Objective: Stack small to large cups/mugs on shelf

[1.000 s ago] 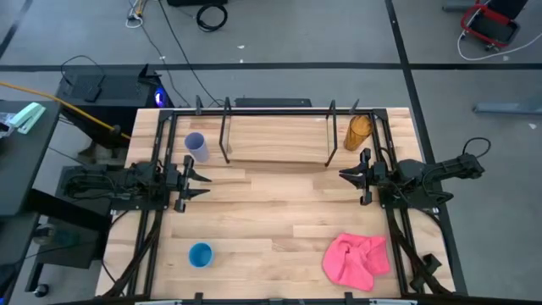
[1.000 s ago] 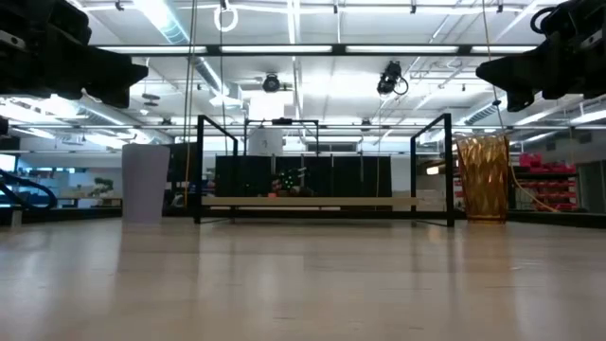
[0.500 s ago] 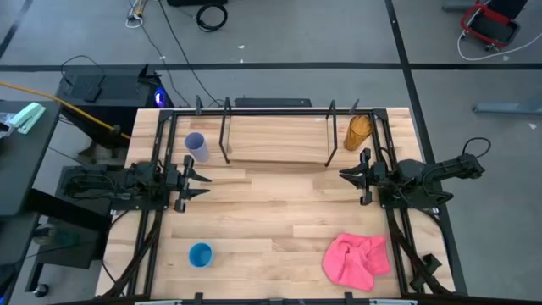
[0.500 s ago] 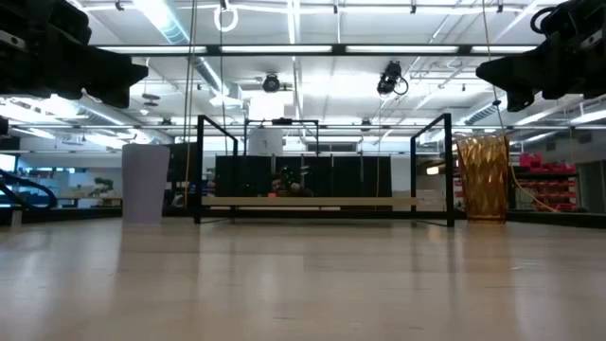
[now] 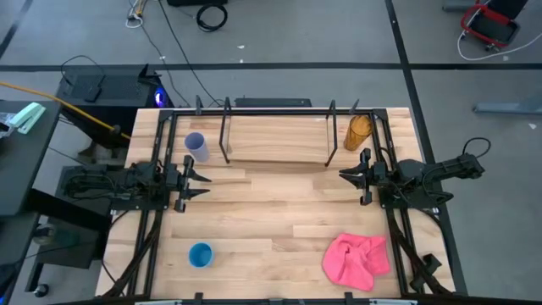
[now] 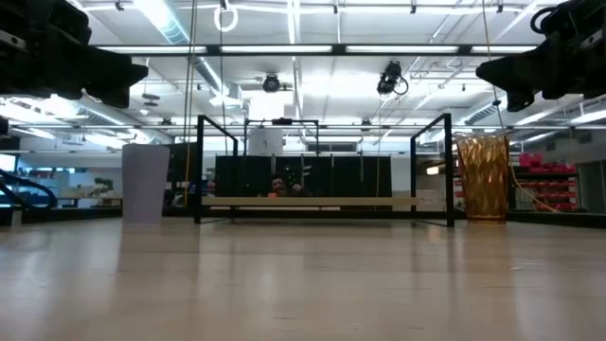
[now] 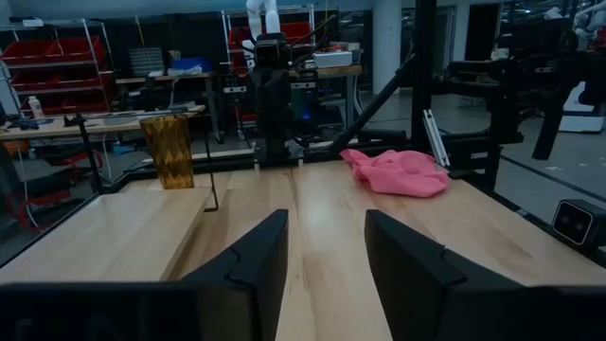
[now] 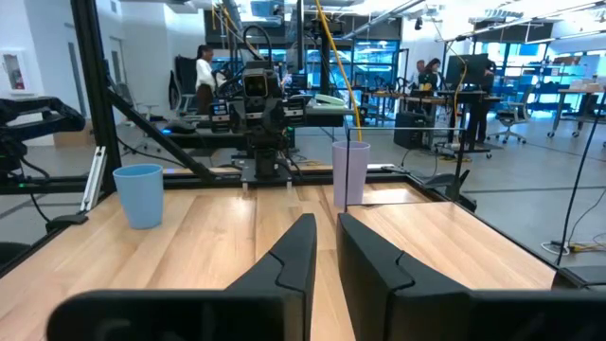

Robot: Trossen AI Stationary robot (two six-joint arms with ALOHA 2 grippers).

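Note:
The shelf [image 5: 278,140], black rods with a light wood board, stands at the table's far middle; the low view [image 6: 322,202] shows it too. The lavender cup [image 5: 196,145] stands upright on the table left of the shelf. The amber cup [image 5: 359,130] stands upright right of it. The blue cup [image 5: 201,254] stands near the front left. My left gripper [image 5: 206,184] is open and empty, just nearer than the lavender cup. My right gripper [image 5: 342,175] is shut but for a narrow slit, empty, just nearer than the amber cup.
A crumpled pink cloth [image 5: 356,259] lies at the table's front right. Black frame rails run along the table's left and right edges. Bare wood lies between the two grippers and in front of the shelf. People show in the room beyond the table.

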